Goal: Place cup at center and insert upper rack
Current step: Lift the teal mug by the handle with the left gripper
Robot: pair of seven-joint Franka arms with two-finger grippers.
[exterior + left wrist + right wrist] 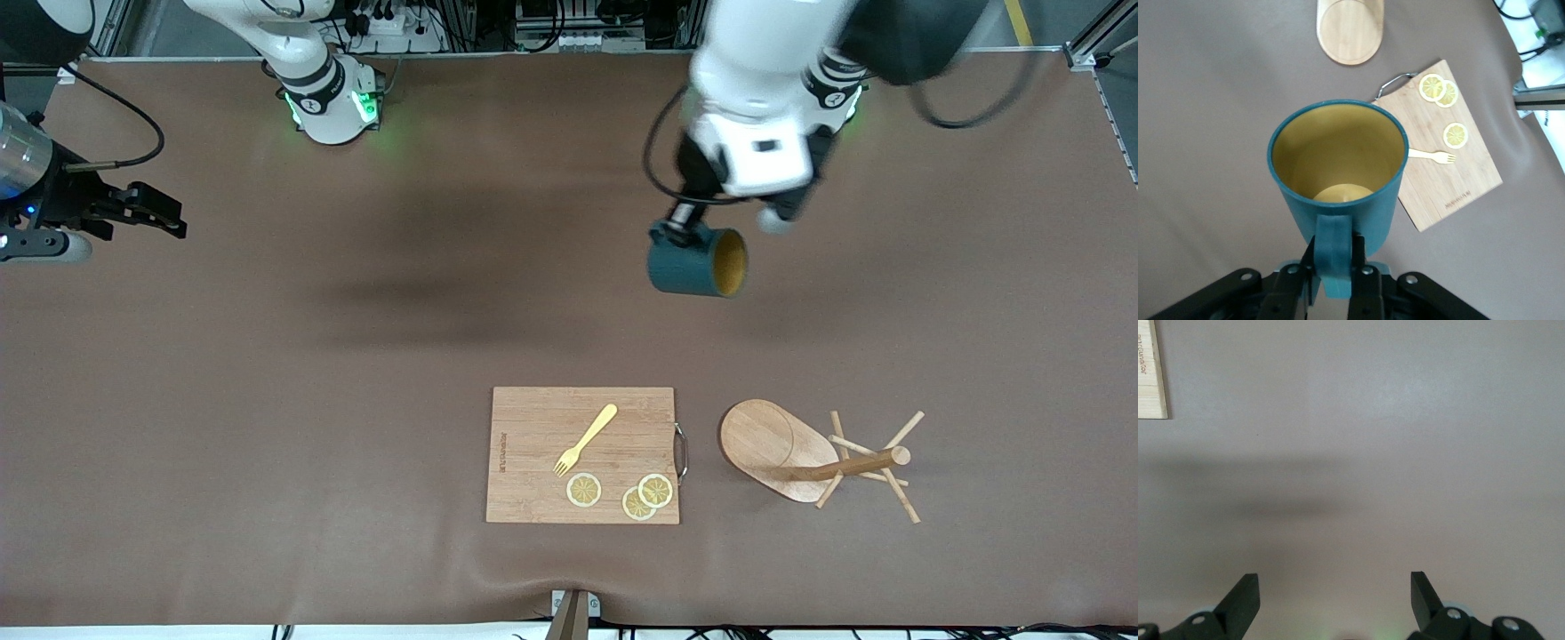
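Note:
The dark teal cup (698, 260) hangs in the air on its side over bare table, its yellowish mouth turned toward the left arm's end. My left gripper (680, 222) is shut on its handle; in the left wrist view the fingers (1365, 263) pinch the handle just below the cup (1338, 167). The upper rack (818, 458) stands upright on the table, nearer to the front camera than the cup, its post and pegs rising above its base. Only its oval base (1350, 30) shows in the left wrist view. My right gripper (164, 213) waits open over the right arm's end, with nothing between its fingers (1238, 603).
A rectangular wooden cutting board (582, 418) lies beside the rack, toward the right arm's end. It carries a yellow fork (587, 438) and three lemon slices (584, 490). The board (1465, 180) also shows in the left wrist view, and its corner (1151, 367) in the right wrist view.

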